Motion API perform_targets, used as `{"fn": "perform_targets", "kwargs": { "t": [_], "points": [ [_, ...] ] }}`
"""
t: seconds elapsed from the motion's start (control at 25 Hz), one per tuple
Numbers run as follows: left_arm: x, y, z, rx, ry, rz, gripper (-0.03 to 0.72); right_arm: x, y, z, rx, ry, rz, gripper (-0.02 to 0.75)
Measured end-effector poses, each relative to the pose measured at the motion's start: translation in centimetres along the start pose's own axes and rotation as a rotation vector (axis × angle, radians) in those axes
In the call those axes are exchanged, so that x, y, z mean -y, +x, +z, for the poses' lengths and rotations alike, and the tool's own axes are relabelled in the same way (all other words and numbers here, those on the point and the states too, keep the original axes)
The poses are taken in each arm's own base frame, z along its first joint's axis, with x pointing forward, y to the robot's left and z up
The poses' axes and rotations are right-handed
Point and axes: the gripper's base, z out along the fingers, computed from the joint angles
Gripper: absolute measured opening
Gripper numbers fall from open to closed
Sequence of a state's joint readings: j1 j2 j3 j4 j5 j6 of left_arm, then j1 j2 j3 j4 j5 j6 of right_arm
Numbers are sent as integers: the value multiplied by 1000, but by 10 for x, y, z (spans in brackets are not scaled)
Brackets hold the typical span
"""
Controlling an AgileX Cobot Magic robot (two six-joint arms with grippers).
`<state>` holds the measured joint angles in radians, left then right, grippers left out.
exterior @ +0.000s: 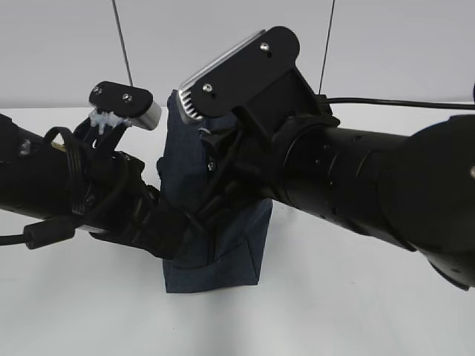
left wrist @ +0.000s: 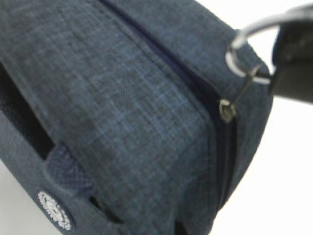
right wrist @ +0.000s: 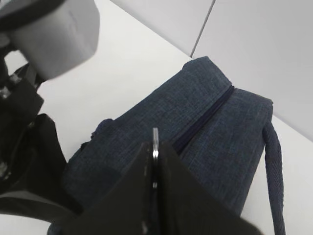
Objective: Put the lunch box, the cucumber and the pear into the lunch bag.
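The dark navy lunch bag (exterior: 223, 252) stands on end at the middle of the white table, its zipper (left wrist: 215, 122) shut along the length that shows. My right gripper (right wrist: 155, 152) is shut on the silver ring pull (right wrist: 155, 139), which also shows as a ring (left wrist: 240, 54) at the bag's upper corner. My left gripper (exterior: 169, 239) presses into the bag's lower left side; its fingers are hidden by the fabric (left wrist: 137, 112), and it seems shut on the cloth. The lunch box, the cucumber and the pear are out of view.
The bag's loop handle (right wrist: 276, 181) hangs off its right side. The left arm's wrist camera (right wrist: 58, 34) sits close to the right gripper. Both arms crowd the bag from either side; bare white table (exterior: 334, 311) lies in front, a grey wall behind.
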<state>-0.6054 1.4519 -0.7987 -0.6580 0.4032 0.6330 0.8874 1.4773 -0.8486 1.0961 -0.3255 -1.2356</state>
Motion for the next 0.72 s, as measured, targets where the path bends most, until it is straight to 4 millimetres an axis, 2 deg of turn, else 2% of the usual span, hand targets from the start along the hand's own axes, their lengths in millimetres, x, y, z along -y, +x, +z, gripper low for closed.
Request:
{"fn": "perform_targets", "kwargs": {
  "t": [0.24,0.44,0.72],
  "points": [
    [1,1,0,-17,12,2,7,7,-6,3,0,-21,20,0],
    [1,2,0,-22,15,4,7,31,-10,8,-38,-88,79,0],
    [2,2,0,-29,19,6,7,51,-18,14,-63,-196,108,0]
  ]
}}
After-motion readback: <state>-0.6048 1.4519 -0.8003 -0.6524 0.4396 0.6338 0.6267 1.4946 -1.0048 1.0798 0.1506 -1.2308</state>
